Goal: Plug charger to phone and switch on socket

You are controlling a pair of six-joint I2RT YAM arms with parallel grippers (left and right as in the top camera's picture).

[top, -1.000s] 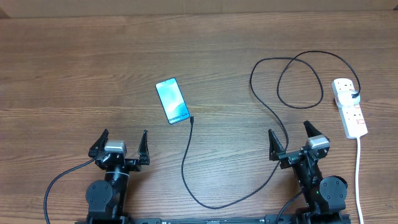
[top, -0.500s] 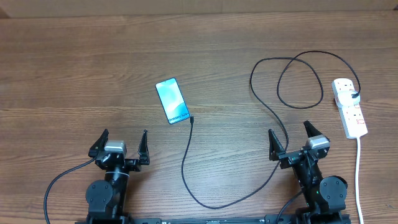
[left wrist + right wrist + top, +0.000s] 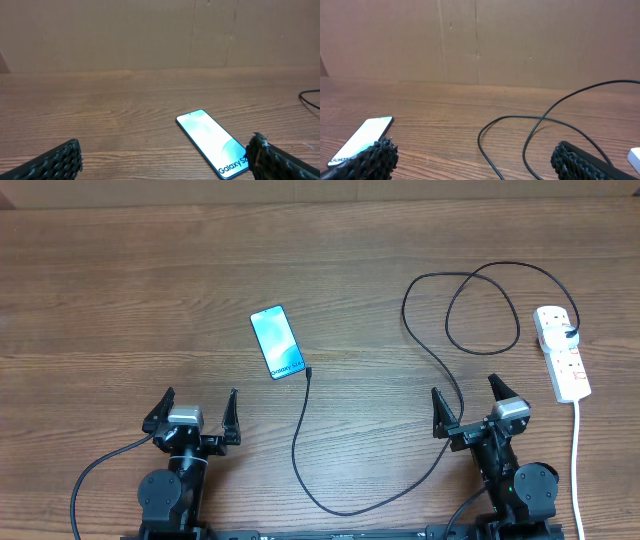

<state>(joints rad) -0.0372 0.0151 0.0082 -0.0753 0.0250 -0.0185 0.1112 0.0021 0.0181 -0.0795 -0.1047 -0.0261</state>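
The phone (image 3: 276,342) lies face up on the table's middle, blue-teal screen lit, "Galaxy" text at its near end; it also shows in the left wrist view (image 3: 212,141) and the right wrist view (image 3: 362,139). The charger's black cable (image 3: 440,365) loops from the socket (image 3: 561,352), a white strip at the far right, down and round to its connector tip (image 3: 308,370), which lies just beside the phone's near right corner. The cable crosses the right wrist view (image 3: 520,135). My left gripper (image 3: 193,412) and right gripper (image 3: 466,402) are open and empty near the front edge.
The socket's white cord (image 3: 577,450) runs down the right side toward the front edge. A brown cardboard wall (image 3: 160,35) stands behind the table. Bare wooden tabletop (image 3: 120,300) lies to the left.
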